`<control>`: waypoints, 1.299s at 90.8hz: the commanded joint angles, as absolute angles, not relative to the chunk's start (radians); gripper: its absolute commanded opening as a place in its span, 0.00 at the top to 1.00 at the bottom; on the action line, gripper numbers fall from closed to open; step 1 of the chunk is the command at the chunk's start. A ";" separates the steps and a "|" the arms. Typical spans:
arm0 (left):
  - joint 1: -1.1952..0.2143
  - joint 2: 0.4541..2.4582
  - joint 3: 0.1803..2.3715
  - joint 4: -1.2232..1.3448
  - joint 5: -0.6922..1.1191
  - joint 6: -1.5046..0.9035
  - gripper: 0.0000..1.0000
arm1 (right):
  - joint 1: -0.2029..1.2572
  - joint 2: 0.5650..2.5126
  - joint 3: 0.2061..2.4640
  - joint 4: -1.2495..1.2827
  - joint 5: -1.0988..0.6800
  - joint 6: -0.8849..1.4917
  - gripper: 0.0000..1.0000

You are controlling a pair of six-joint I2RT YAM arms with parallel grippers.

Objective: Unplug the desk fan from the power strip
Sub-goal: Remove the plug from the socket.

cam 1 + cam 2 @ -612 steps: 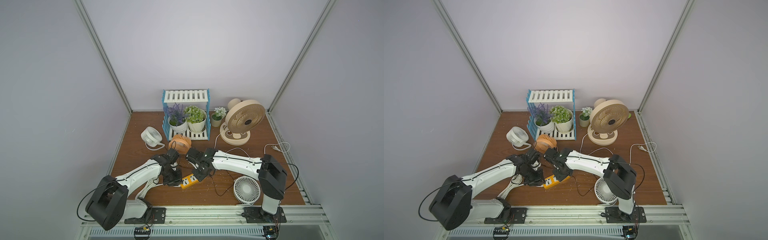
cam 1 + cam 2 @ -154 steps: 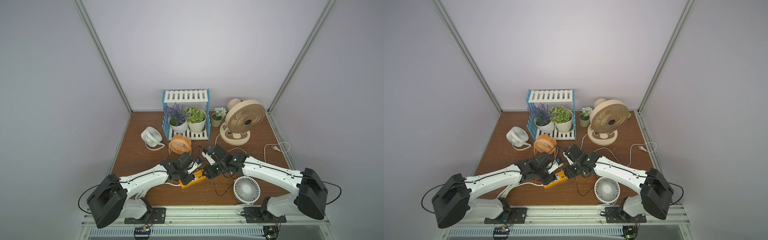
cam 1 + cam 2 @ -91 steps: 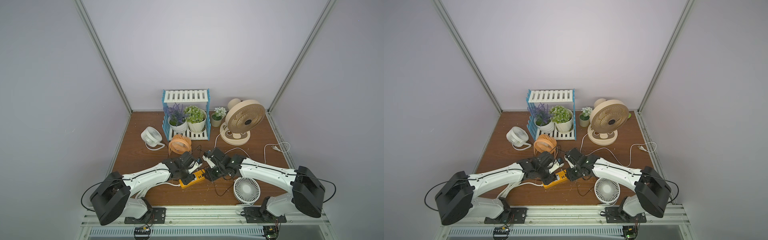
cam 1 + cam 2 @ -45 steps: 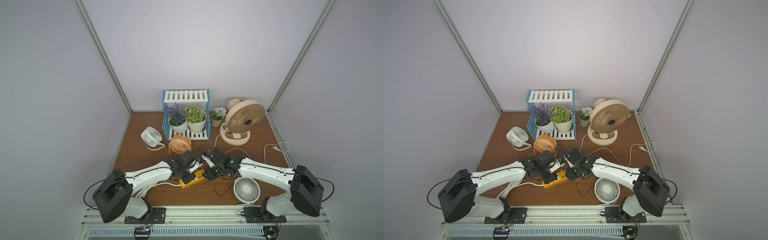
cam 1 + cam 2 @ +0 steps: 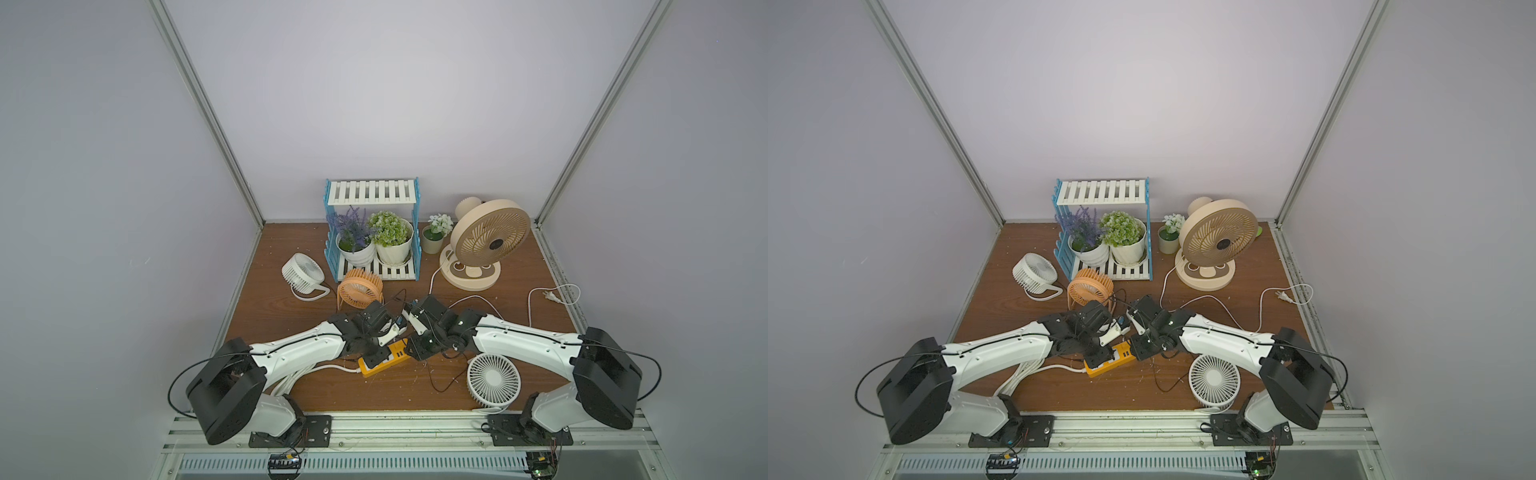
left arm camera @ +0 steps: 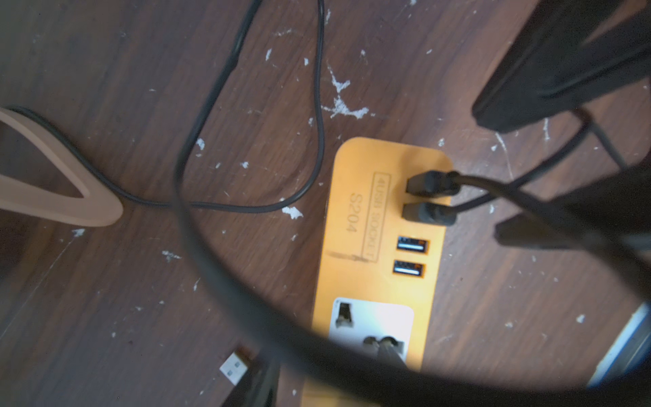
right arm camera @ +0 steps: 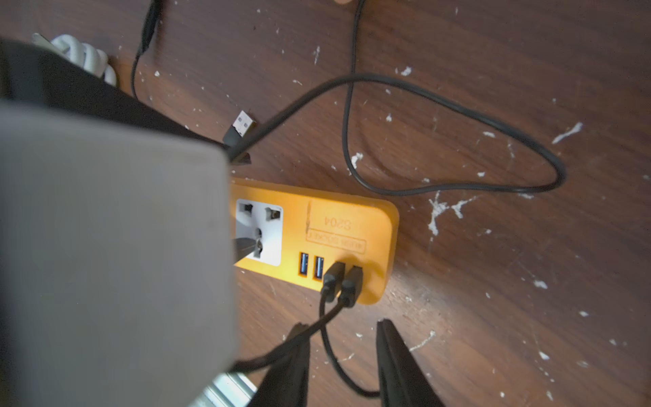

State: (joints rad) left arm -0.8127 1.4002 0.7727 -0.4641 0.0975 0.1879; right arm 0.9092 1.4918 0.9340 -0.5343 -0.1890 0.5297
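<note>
Position: the power strip [image 5: 388,360] lies flat on the desk [image 5: 291,299], front middle, under both wrists. Just off its port end hovers the right gripper [image 7: 340,352], jaws released; cables [image 7: 326,338] from two black plugs [image 7: 341,278] pass between and across them. On the left gripper [image 6: 322,368] the jaws look parted. One fingertip [image 7: 246,246] rests on the white socket [image 7: 259,225]. The other seems to sit off the strip's edge by a loose USB plug [image 6: 234,368]. A blurred cable near the left wrist lens hides much there, and which fan each cable serves cannot be traced.
</note>
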 commanded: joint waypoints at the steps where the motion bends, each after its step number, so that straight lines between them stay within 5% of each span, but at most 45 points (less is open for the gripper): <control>1: -0.804 1.419 0.782 -0.518 0.086 0.206 0.52 | 0.906 1.492 0.922 -0.514 -0.199 0.520 0.69; 74: -0.804 1.437 0.793 -0.543 0.089 0.221 0.52 | 0.906 1.442 0.910 -0.525 -0.185 0.538 1.00; 118: -0.805 1.457 0.808 -0.569 0.081 0.227 0.53 | 0.906 1.384 0.902 -0.481 -0.235 0.529 1.00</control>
